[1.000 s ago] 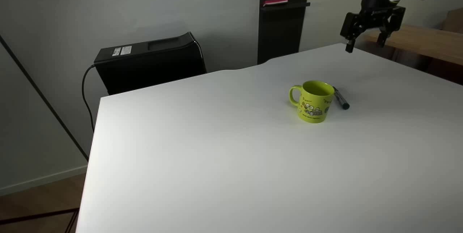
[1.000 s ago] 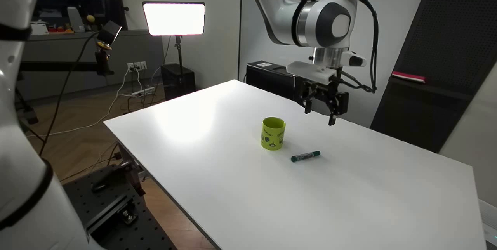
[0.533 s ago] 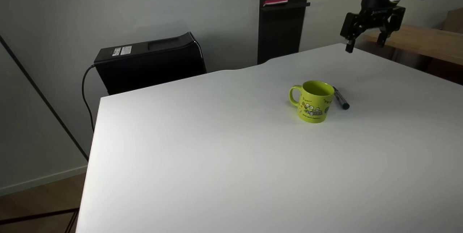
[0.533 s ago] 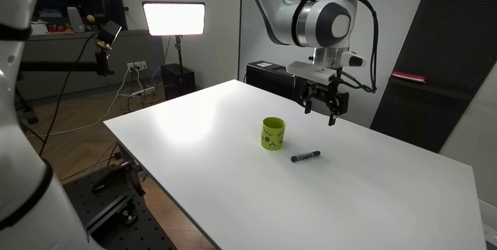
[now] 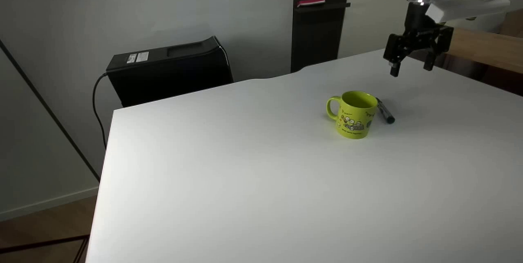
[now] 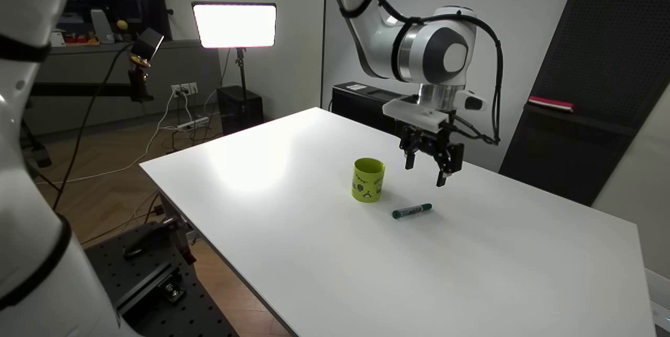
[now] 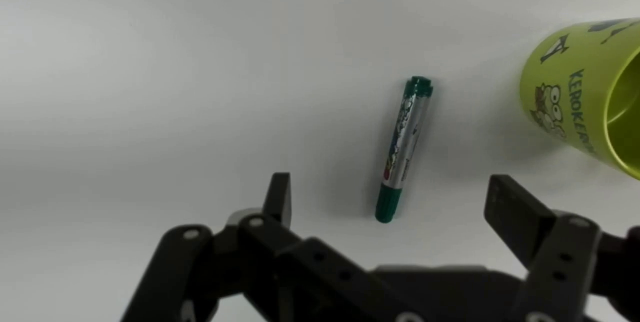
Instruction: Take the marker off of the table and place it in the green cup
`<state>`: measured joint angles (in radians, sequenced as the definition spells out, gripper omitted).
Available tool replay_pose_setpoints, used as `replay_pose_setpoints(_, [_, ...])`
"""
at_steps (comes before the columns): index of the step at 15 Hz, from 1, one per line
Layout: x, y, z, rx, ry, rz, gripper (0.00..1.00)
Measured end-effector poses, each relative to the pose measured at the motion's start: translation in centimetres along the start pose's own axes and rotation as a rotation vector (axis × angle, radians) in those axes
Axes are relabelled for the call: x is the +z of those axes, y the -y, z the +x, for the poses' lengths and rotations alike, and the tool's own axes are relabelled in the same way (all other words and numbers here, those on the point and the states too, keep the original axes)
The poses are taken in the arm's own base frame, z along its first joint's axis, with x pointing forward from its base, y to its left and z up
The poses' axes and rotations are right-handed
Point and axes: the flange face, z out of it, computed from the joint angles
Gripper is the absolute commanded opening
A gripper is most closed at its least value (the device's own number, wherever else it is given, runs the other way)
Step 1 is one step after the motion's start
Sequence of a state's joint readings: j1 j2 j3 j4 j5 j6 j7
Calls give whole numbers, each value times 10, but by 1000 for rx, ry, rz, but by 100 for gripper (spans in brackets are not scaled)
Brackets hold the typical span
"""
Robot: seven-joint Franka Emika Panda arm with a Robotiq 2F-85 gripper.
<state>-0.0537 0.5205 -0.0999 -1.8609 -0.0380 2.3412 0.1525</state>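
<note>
The marker (image 7: 406,137), silver with dark green ends, lies flat on the white table (image 6: 471,274). It shows in both exterior views (image 5: 386,113) (image 6: 412,211), partly hidden behind the cup in an exterior view. The green cup (image 5: 352,121) stands upright close beside the marker, its handle turned away from it; it also shows in an exterior view (image 6: 367,182) and at the right edge of the wrist view (image 7: 565,87). My gripper (image 6: 425,172) is open and empty, pointing down, above the table. In the wrist view the marker's near end appears between the fingertips (image 7: 390,179).
A black box-shaped device (image 5: 169,69) stands behind the table's far edge. A lit panel lamp (image 6: 234,25) stands beyond the table. A dark panel with a red item (image 6: 550,103) is at the back. A wooden surface (image 5: 486,48) lies beyond the table edge.
My gripper has moved down towards the table in the last half second, and in an exterior view slightly nearer the marker. It stays open. The marker and the cup have not moved.
</note>
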Motion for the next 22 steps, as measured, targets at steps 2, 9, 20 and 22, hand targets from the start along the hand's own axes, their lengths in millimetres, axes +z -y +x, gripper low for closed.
replay_pose_setpoints(2, [11, 0, -1, 0, 16, -4, 100])
replay_pose_setpoints(9, [46, -1, -2, 8, 58, -6, 100])
replay_pose_setpoints(20, [88, 3, 6, 50, -38, 38, 100])
replay_pose_setpoints(22, [94, 4, 8, 52, -66, 42, 100])
